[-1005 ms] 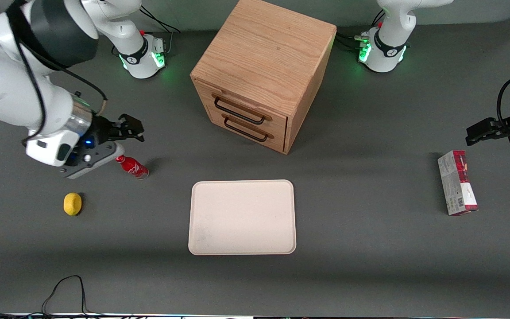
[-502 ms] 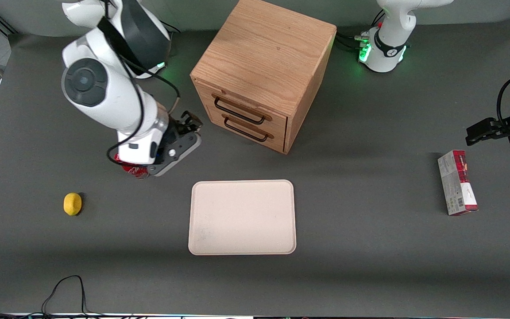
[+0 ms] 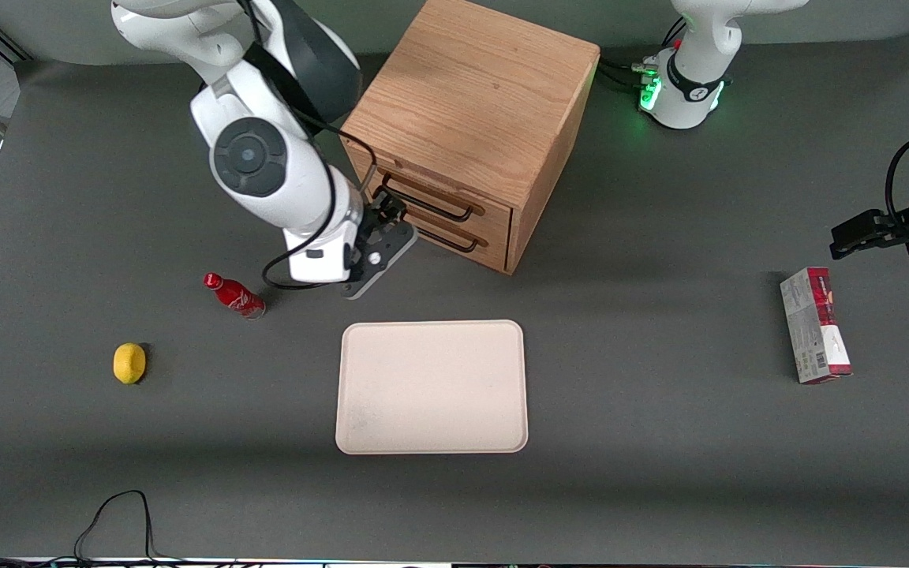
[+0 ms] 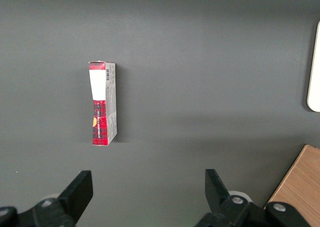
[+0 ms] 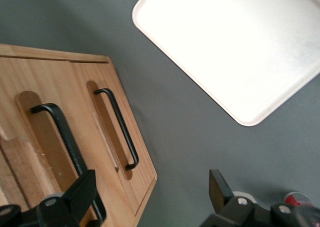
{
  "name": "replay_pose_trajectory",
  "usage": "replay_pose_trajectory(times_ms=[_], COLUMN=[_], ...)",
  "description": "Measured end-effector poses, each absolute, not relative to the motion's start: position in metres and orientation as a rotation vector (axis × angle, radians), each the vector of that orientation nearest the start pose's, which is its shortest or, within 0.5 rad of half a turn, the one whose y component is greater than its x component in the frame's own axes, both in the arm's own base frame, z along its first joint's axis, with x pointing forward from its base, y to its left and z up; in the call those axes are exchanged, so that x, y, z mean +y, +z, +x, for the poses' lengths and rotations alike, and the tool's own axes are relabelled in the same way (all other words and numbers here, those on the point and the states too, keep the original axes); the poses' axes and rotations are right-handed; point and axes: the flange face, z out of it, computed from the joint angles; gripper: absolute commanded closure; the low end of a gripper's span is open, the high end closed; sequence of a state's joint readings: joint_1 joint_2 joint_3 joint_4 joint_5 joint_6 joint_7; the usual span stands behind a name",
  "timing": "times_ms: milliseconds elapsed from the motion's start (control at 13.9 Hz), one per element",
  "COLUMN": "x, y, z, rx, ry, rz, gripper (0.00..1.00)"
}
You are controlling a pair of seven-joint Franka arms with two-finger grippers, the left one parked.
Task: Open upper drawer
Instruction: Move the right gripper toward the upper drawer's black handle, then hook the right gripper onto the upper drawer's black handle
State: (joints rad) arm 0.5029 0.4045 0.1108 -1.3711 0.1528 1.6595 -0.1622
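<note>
The wooden cabinet (image 3: 474, 102) stands at the back middle of the table. Its upper drawer (image 3: 454, 196) is shut, with its black bar handle (image 3: 427, 199) above the lower drawer's handle (image 3: 439, 233). My right gripper (image 3: 389, 210) is open and empty. It hovers just in front of the drawer fronts, at the handles' ends toward the working arm's end of the table. In the right wrist view the gripper (image 5: 150, 183) spans the lower drawer's corner, and one finger (image 5: 82, 189) lies close beside the upper drawer's handle (image 5: 62, 134). I cannot tell whether it touches. The lower handle (image 5: 120, 132) is beside it.
A cream tray (image 3: 431, 386) lies nearer the front camera than the cabinet and also shows in the right wrist view (image 5: 235, 42). A red cola bottle (image 3: 235, 294) and a lemon (image 3: 129, 363) lie toward the working arm's end. A red-and-white box (image 3: 815, 323) lies toward the parked arm's end.
My right arm has swung from above the cola bottle toward the cabinet, bringing the gripper up to the drawer fronts. The drawers and other objects have not moved.
</note>
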Motion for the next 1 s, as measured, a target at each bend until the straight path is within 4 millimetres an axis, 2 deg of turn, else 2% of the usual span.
replay_pose_trajectory(times_ms=[215, 502, 1005], x=[0.403, 0.407, 0.421], y=[0.467, 0.447, 0.442], z=[0.535, 0.528, 0.508], rx=[-1.121, -1.138, -1.194], ry=[0.266, 0.343, 0.415], rz=[-2.751, -2.748, -2.731], gripper=[0.00, 0.00, 0.00])
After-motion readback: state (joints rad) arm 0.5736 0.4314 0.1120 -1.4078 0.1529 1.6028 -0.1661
